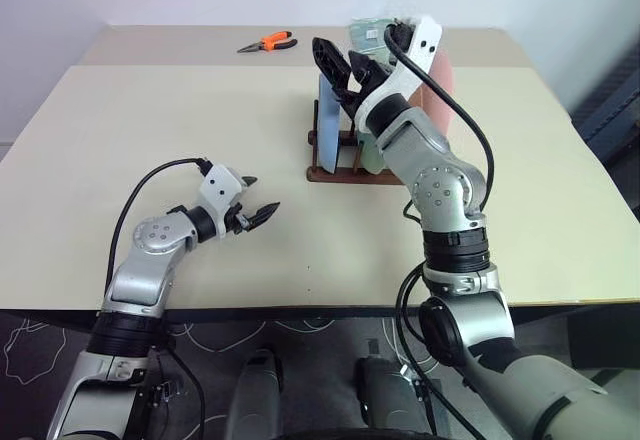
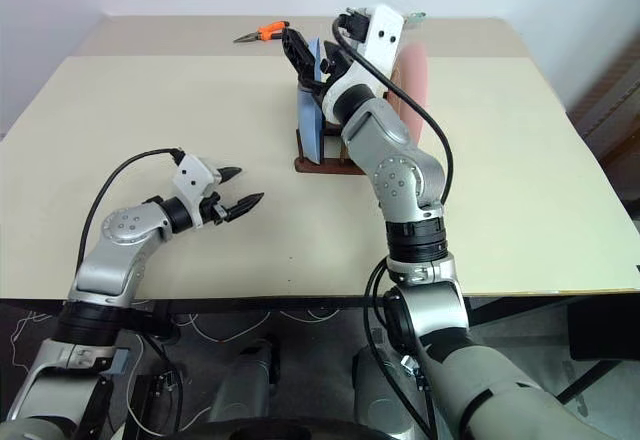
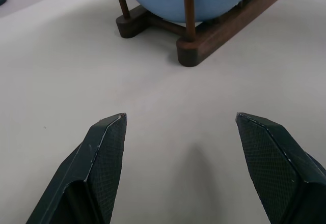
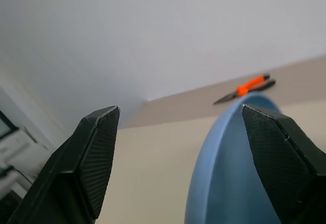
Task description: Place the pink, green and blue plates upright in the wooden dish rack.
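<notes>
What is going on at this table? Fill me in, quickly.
The robot is loading plates into the wooden dish rack. The blue plate, green plate and pink plate all stand upright in it. The right gripper hovers open just above the blue plate, holding nothing. The left gripper is open and empty over the table, short of the rack. Orange-handled pliers lie at the far edge.

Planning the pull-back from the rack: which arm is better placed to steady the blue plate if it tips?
Probably the right: its open pincer hovers over the blue plate standing in the wooden dish rack. The left pincer, also open, sits low over the table, well short.
</notes>
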Robot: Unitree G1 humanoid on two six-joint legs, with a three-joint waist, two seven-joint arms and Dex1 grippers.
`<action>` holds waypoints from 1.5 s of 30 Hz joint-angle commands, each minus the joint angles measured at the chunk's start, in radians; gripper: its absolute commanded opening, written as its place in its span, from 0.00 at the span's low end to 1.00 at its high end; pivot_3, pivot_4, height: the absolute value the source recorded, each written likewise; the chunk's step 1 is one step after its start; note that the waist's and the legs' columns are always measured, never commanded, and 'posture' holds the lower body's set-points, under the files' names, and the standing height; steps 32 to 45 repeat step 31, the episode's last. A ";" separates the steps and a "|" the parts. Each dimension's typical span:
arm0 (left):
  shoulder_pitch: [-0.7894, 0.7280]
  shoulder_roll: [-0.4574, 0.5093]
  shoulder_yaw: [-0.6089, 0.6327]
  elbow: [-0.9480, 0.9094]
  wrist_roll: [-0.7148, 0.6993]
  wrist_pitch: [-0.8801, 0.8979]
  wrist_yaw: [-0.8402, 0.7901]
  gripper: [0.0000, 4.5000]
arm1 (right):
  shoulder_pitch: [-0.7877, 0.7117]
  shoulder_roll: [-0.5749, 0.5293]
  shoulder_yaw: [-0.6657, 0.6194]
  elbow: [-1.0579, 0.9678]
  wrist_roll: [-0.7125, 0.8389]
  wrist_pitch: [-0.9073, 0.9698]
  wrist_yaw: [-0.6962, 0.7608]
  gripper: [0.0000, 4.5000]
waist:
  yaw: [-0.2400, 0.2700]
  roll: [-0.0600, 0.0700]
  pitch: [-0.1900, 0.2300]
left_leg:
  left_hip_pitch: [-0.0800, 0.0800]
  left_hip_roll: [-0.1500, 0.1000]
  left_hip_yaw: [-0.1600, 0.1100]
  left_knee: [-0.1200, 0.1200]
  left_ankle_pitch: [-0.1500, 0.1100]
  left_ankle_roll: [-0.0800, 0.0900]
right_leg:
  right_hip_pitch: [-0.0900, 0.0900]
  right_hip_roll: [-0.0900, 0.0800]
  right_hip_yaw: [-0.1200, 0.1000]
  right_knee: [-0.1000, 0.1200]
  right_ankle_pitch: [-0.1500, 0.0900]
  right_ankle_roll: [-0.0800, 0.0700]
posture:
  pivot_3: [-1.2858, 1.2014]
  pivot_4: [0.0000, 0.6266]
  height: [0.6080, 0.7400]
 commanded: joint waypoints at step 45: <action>0.056 0.022 0.028 0.009 0.041 -0.065 0.062 0.78 | 0.707 -0.654 -0.254 -0.064 -0.279 -0.275 0.673 0.89 | 0.003 -0.001 -0.001 | 0.003 -0.001 0.002 0.002 -0.001 0.000 | 0.005 -0.001 0.002 -0.005 0.000 -0.001 | 0.52 0.24 1.00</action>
